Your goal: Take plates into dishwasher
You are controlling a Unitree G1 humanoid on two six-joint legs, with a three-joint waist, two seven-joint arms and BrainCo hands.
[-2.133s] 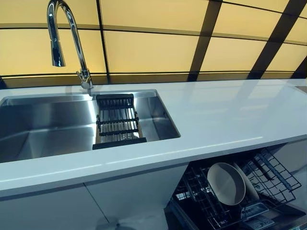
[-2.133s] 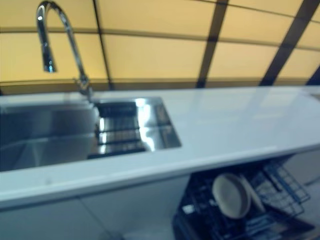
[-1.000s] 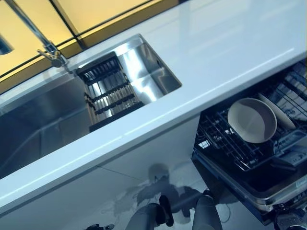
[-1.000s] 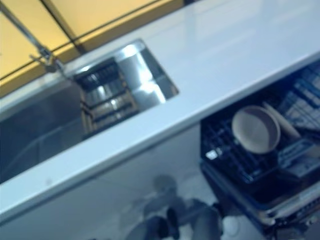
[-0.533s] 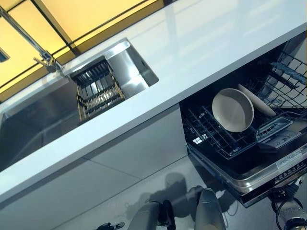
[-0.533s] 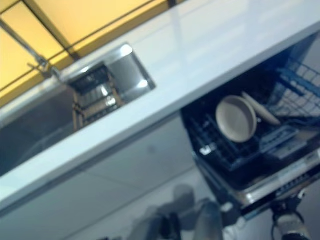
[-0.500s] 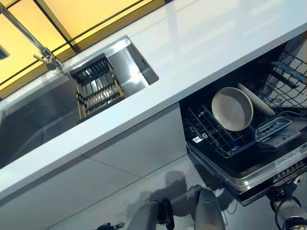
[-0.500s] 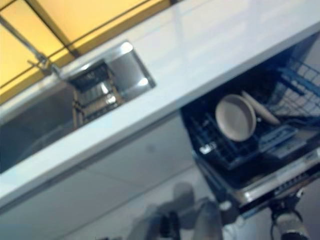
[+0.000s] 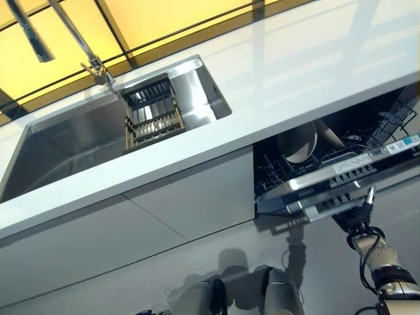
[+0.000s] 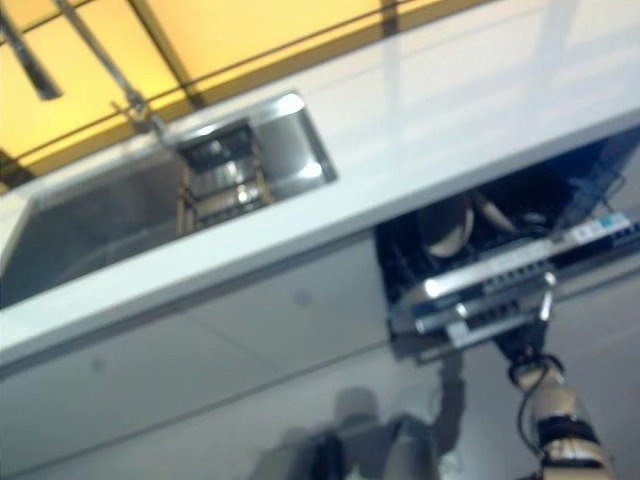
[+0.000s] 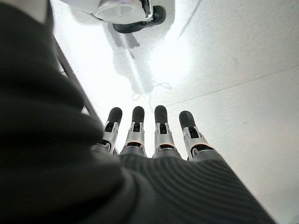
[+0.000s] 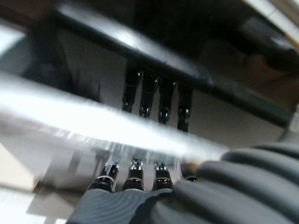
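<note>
The right hand (image 9: 362, 213) reaches up under the silver front edge of the dishwasher door (image 9: 341, 180), fingers straight and side by side, seemingly pushing it, though the wrist view is smeary. The round beige plates (image 9: 298, 142) stand in the dark wire rack (image 9: 275, 172) inside, under the white counter (image 9: 295, 79). If the rack sticks out, the door could bump it and rattle the plates. The left hand (image 11: 154, 140) hangs over the pale floor (image 11: 233, 70), fingers straight, holding nothing.

Plates (image 9: 298, 143) half-hidden under counter edge
</note>
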